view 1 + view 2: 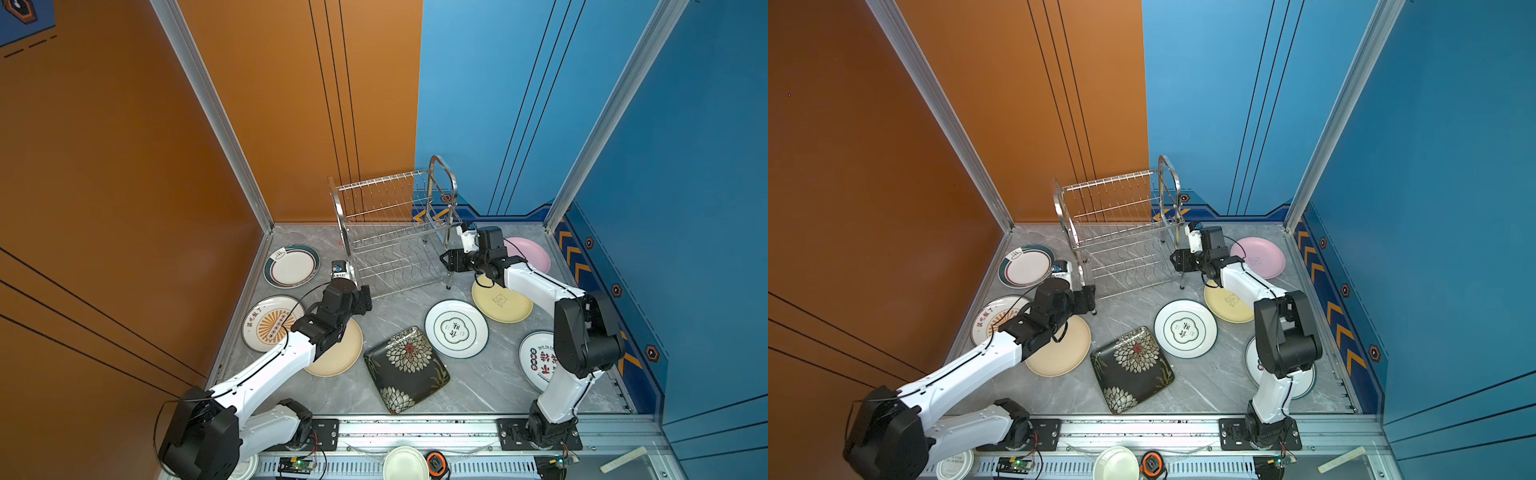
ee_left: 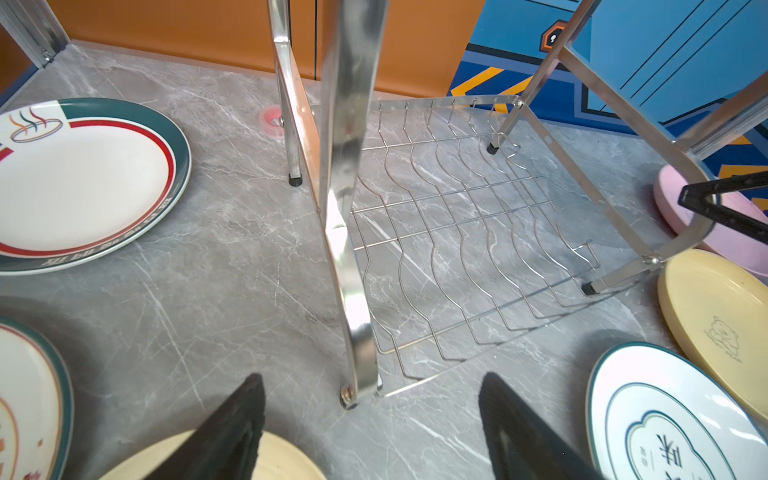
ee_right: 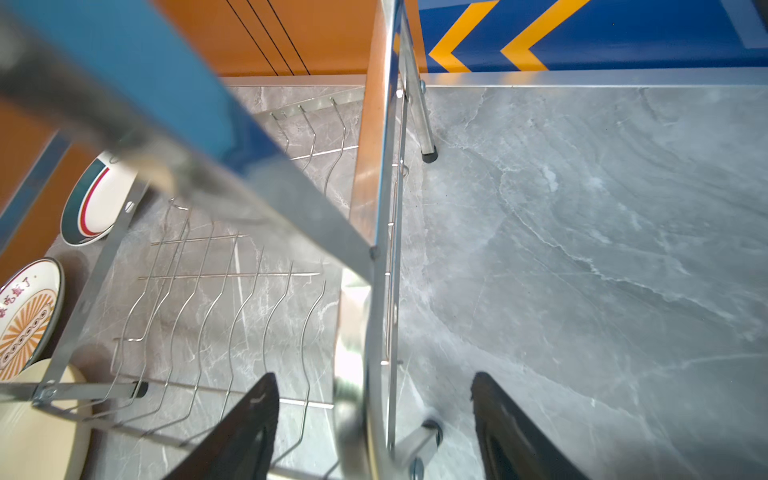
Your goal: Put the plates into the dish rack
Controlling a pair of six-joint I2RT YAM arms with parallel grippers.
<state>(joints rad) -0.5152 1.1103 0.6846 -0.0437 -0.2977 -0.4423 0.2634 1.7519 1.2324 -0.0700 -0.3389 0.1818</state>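
The dish rack (image 1: 395, 232) (image 1: 1121, 224), shiny steel wire, stands empty at the back of the grey table. Several plates lie flat around it: teal-rimmed (image 1: 292, 266), orange-sunburst (image 1: 270, 324), cream (image 1: 340, 353), square black floral (image 1: 405, 368), green-rimmed (image 1: 456, 328), pale yellow (image 1: 505, 305), pink (image 1: 532, 251) and red-lettered (image 1: 538, 359). My left gripper (image 1: 365, 299) (image 2: 372, 377) is open just short of the rack's front-left leg (image 2: 351, 395). My right gripper (image 1: 446, 261) (image 3: 374, 374) is open, its fingers either side of the rack's right side frame (image 3: 380, 249).
Orange and blue walls close in the table at back and sides. On the front rail sit a small white dish (image 1: 405, 463), an orange tape measure (image 1: 435, 463) and a white lid (image 1: 245, 465). A small red ring (image 2: 272, 120) lies behind the rack.
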